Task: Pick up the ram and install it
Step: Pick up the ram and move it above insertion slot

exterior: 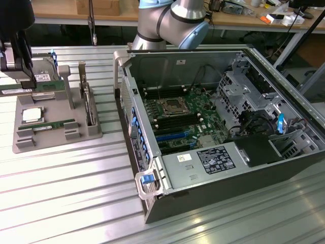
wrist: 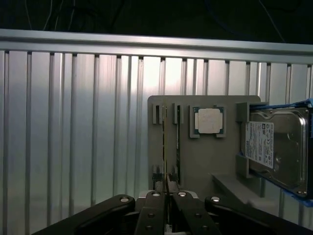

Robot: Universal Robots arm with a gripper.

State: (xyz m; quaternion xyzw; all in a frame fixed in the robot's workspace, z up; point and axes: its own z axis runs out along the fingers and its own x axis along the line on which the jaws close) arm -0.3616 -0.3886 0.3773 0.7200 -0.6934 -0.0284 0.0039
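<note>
exterior view: a black gripper (exterior: 23,71) hangs at the exterior view's left, above a grey moulded tray (exterior: 56,140) that rests on a ribbed aluminium surface (exterior: 76,193). the long, thin green ram stick (exterior: 53,124) lies in its slot along the tray's near edge, just beside a square silver cpu chip (exterior: 31,115) and apart from the gripper. a big silver hard drive (exterior: 43,76) sits at the tray's far end. an open black computer case (exterior: 228,168) stands at the exterior view's right. wrist view: the fingers (wrist: 156,205) are drawn together, gripping a second thin green ram stick, high over the tray.
</note>
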